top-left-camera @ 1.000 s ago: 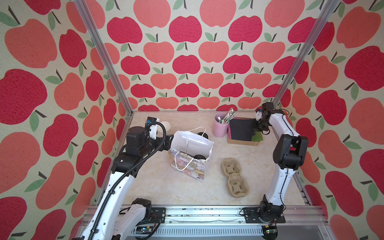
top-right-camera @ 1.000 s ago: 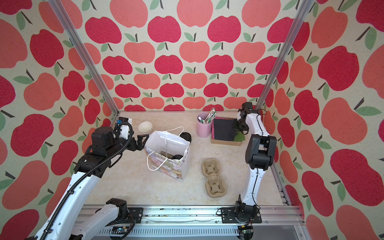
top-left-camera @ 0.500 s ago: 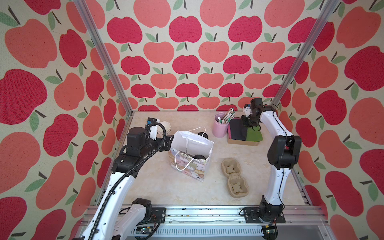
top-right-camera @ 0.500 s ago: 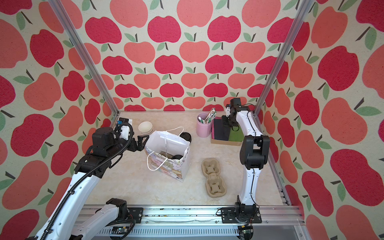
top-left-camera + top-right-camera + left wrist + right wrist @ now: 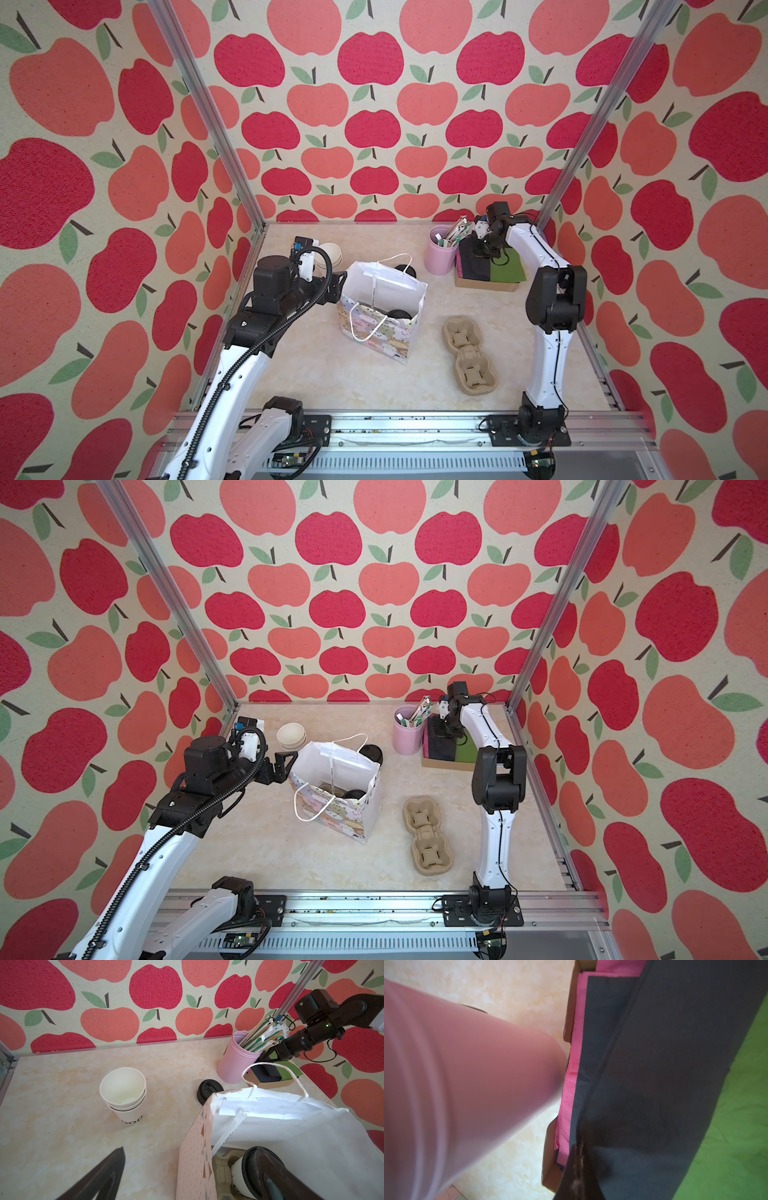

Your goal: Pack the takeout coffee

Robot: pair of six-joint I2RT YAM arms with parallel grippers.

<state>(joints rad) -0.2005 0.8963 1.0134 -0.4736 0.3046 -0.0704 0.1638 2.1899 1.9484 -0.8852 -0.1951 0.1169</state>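
Right tool (image 5: 577,1159) nearer "OOD" cup stack (image 5: 128,1113)

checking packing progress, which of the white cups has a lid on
The cup inside the gift bag: it wears a black lid. The stacked cups on the table beside the bag are open-topped, with a spare lid lying apart.

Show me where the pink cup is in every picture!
Top view: pink cup at the back, right of the bag.
Top view: same spot, at the back.
Left wrist: just past the bag's handle, sticks poking out.
Right wrist: the big blurry pink shape, very close.
Landmark: the napkin box beside it shows in all four.
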